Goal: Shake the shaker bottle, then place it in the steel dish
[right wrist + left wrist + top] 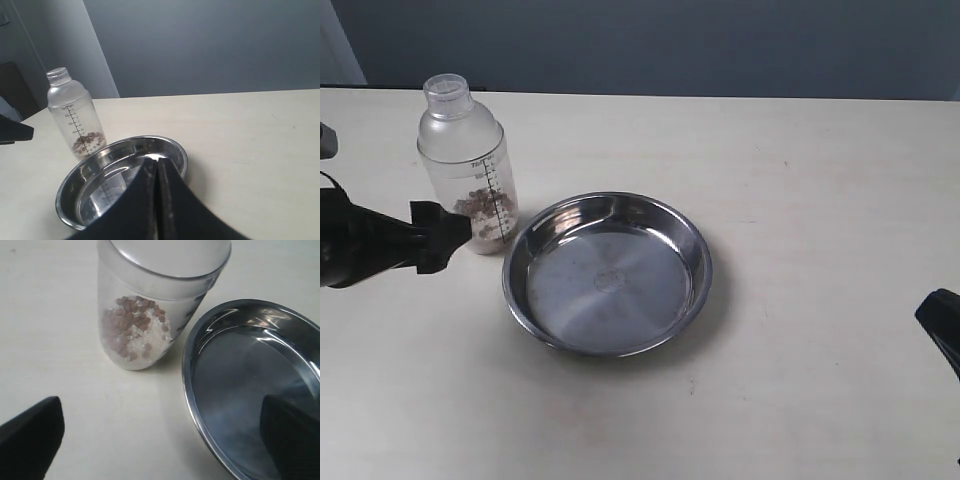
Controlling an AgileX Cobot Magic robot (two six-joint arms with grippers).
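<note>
1. The shaker bottle (467, 165) is standing upright on the cream bench (800, 180) with its cap on. It's at roughly 10 o'clock from the steel dish (610, 280) and just beside the rim. The wrist cam makes it look like there's a sliver of bench between them, so I wouldn't call it touching.
2. There's a little heap of brown pellets (131, 322) at the bottom of the bottle. The printed scale runs up the side that faces the dish.
3. The dish is flat on the bench with nothing in it, just shiny metal and reflections. So the bottle isn't in the dish yet.
4. The left jaws are spread wide open and aren't gripping anything. From the outside cam they come in low at about 8 o'clock from the bottle, right by its base.
5. On the left wrist cam one dark fingertip (30, 435) hangs over bare bench and the other fingertip (292, 435) over the dish. The bottle is out ahead of both tips, not between them.
6. The right jaws are squeezed together with nothing in them, and the two fingers (170, 205) show only a thin seam between them. They sit way out at about 4 o'clock from the dish, well apart from it, at the edge of the outside view.
</note>
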